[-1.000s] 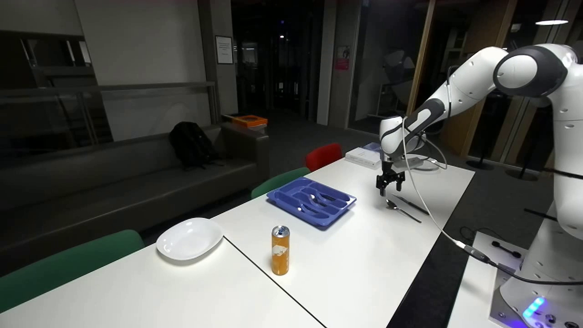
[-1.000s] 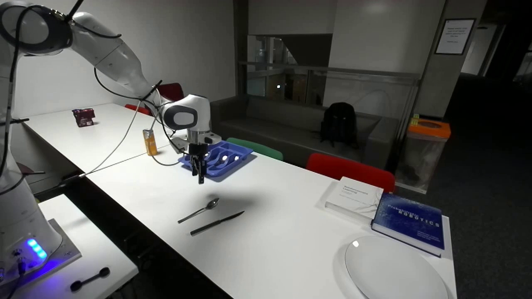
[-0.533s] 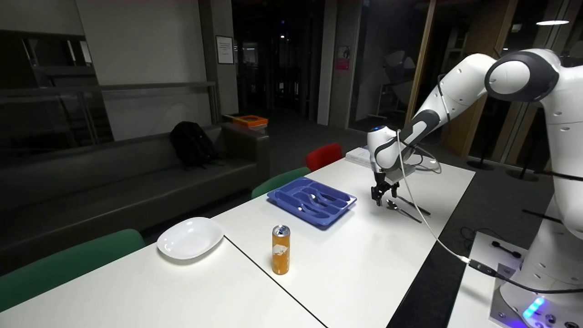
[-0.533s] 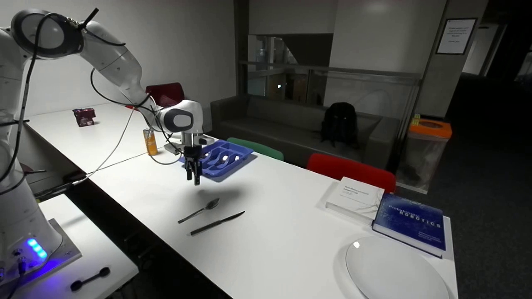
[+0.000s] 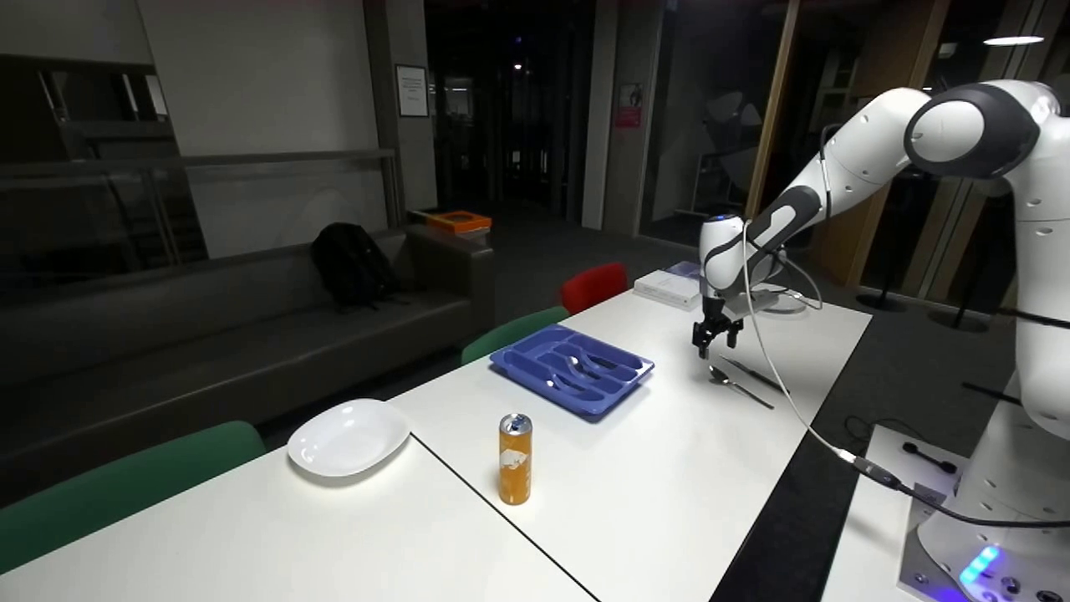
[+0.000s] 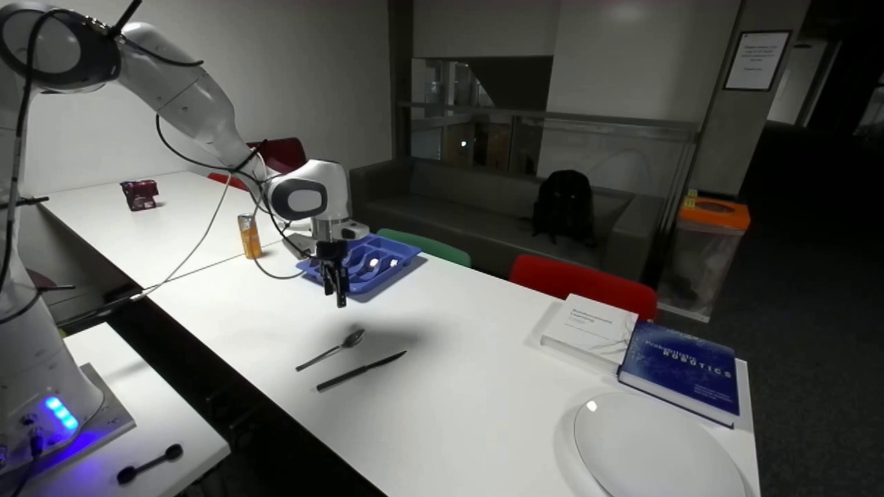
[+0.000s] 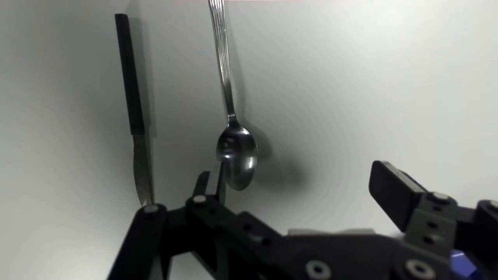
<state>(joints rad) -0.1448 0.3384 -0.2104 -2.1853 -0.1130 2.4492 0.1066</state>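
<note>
- In the wrist view, the handle of the spoon (image 7: 236, 144) runs past the top edge.
- The tip of the knife (image 7: 131, 87) is lost against the dark tool (image 7: 298, 170) there.
- In an exterior view, the tool covers part of the blue tray (image 6: 387, 272).
- The bottom edge crops the white plate (image 6: 656, 445).
- Print on the wall notice (image 6: 757, 61) is too blurred to read.

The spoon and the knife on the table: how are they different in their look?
The spoon ends in a rounded bowl, the knife in a narrow, pointed blade. The spoon's handle is ridged and silvery; the knife's handle is plain black. Both lie apart on the white table.
</note>
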